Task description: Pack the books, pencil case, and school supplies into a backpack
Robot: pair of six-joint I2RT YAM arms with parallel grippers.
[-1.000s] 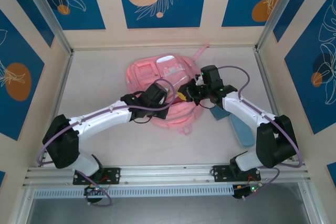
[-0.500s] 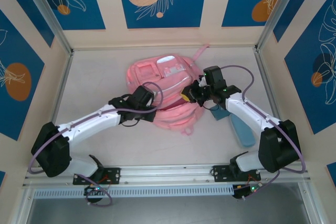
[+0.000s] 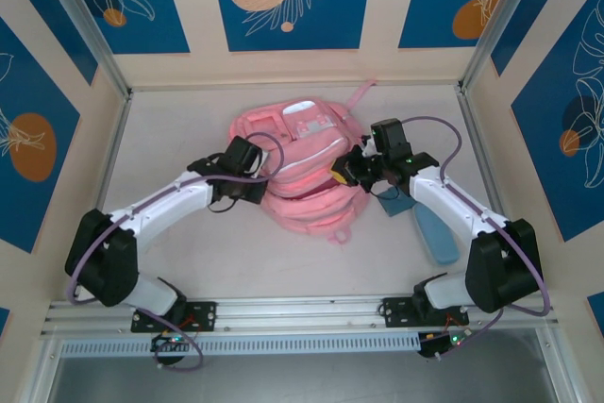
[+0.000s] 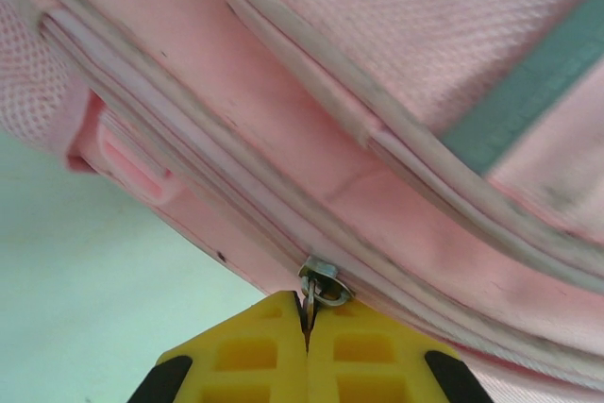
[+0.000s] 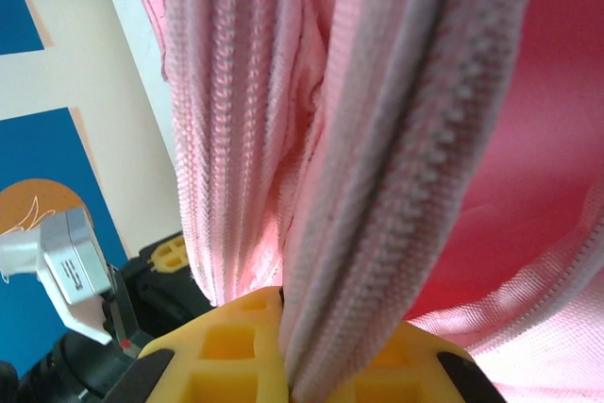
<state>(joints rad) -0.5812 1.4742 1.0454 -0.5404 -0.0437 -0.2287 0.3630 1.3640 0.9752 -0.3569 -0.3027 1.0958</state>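
1. Left jaws: pressed together on the little metal zip pull (image 4: 321, 285), pinching just its ring at the very tips. That's a thin grip, so I'd pull along the line of the zip rather than away from it, or the ring probably slips out.
2. Right jaws: clamped on a fold of zip tape (image 5: 396, 195) at the bag's mouth. Looks like the anchor side to me. I'd hold that edge taut so the slider has something to run against.
3. The backpack (image 3: 302, 139) lies in the middle of the desk (image 3: 170, 129), with the left arm on its left side and the right arm on its right. It's soft, so I'd guess it drags along with the pull if the anchor goes slack.
4. The pencil case (image 3: 436, 233) lies on the desk off to the right of the bag, beside the right arm, not packed yet. I'd get the mouth properly wide open first.
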